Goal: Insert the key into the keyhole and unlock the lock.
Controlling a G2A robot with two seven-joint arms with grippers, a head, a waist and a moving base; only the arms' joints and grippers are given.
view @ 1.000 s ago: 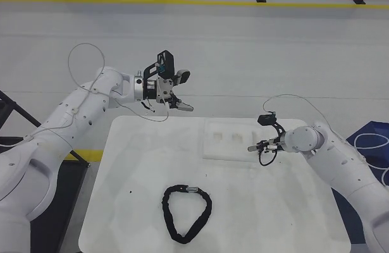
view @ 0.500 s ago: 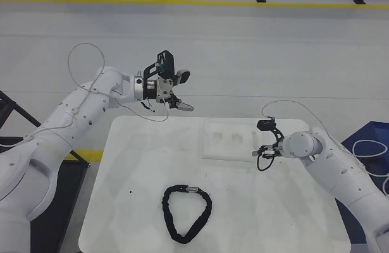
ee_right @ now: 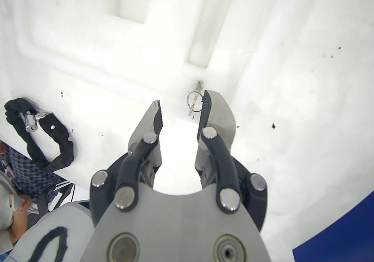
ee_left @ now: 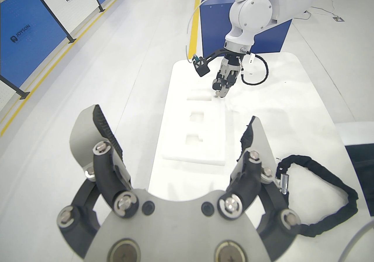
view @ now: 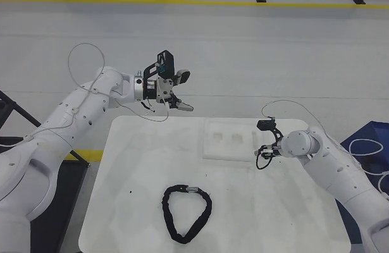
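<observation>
Left gripper (ee_left: pixel 175 121) is hanging released and empty above the far-left edge of the table (view: pixel 276 209), well apart from the work. The chain lock (view: pixel 169 209) is lying in a closed loop at near centre, its cylinder (ee_right: pixel 30 121) showing the keyhole face. Right of it and farther off, the foam tray (view: pixel 213 150) is resting on the table. The key (ee_right: pixel 193 101) is lying with its ring on the tray's near-right corner, just beside the right gripper (ee_right: pixel 181 98), whose jaws are parted and holding nothing.

Step in hand, by judgement: picking up the key. The gripper is sitting off-centre. It should be shifting to straddle the key (apparently flat, though the view is poor), then closing on the bow, leaving the blade free.
</observation>
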